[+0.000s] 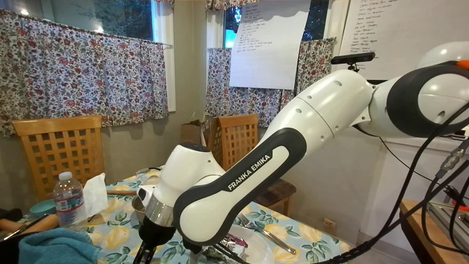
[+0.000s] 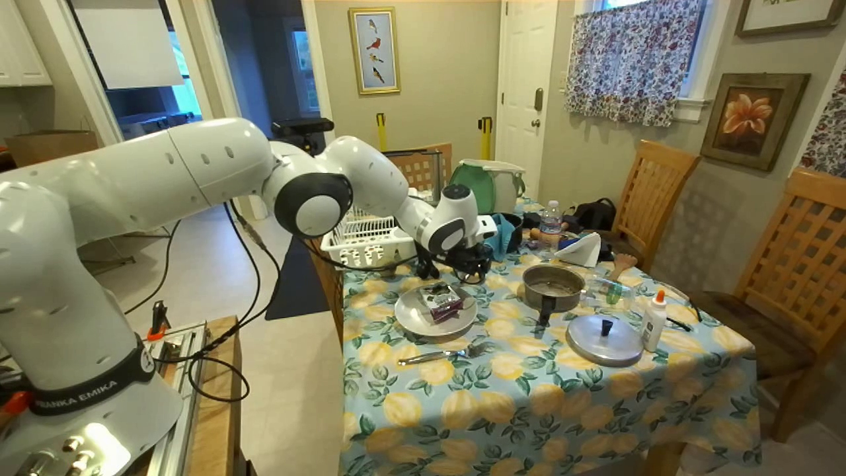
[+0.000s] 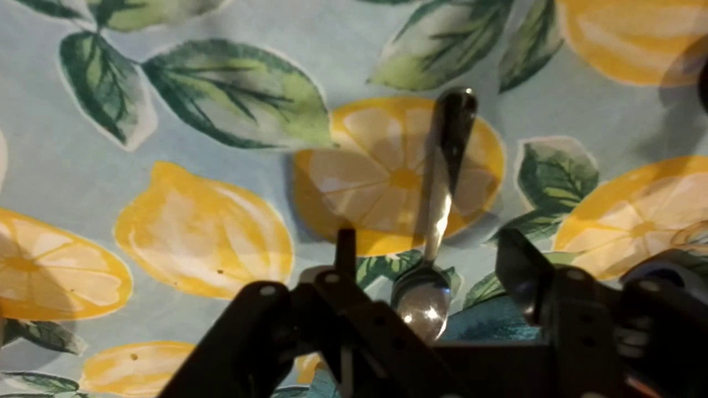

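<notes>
In the wrist view my gripper (image 3: 427,240) stands open, with its two dark fingers well apart. Between them, seen from above, is a silver spoon (image 3: 438,213) on the lemon-print cloth. Its handle points away from the gripper, and part of its bowl is hidden behind a finger linkage. Gaps show on both sides of the spoon, so neither finger appears to touch it. A teal patch (image 3: 492,321) lies near the bowl. In an exterior view the gripper (image 2: 472,268) is low over the table, beyond a plate; the spoon cannot be made out there.
A plate (image 2: 411,320) bears a foil packet (image 2: 441,299), with a fork (image 2: 429,357) beside it. Near the gripper are a saucepan (image 2: 566,302), a white dish rack (image 2: 367,254) and a blue towel (image 1: 55,247). A lid (image 2: 595,347), glue bottle (image 2: 654,324) and water bottle (image 1: 69,201) also stand about.
</notes>
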You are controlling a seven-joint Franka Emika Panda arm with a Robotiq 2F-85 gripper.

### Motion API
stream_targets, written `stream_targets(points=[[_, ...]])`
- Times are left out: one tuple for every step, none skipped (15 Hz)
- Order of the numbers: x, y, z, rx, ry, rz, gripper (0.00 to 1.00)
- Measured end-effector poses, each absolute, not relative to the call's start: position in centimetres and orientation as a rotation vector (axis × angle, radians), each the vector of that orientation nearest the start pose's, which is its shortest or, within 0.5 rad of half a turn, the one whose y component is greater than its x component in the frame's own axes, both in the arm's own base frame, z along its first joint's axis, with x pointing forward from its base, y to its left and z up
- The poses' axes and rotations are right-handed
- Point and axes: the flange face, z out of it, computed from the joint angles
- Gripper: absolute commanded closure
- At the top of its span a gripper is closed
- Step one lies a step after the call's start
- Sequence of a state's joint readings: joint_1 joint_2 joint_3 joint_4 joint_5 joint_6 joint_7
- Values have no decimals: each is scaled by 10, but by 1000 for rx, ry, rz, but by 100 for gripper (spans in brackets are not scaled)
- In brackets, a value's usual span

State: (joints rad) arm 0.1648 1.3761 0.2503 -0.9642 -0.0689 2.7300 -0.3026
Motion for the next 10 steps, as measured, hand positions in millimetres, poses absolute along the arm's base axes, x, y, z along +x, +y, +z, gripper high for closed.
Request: stream_targets(points=[[750,238,54,-2794,-751,-603,25],[749,239,54,-2792,-750,-602,23],[749,241,54,-2790,-750,-602,38],[748,242,54,-2787,-751,-601,50],[748,243,54,-2784,-752,-600,51],[748,244,54,-2782,-753,-599,59],[747,244,53,-2780,-754,-599,66],[748,244,54,-2779,-754,-602,74],[748,244,55,-2778,-755,-604,81],[748,244,55,-2778,-755,-606,89]])
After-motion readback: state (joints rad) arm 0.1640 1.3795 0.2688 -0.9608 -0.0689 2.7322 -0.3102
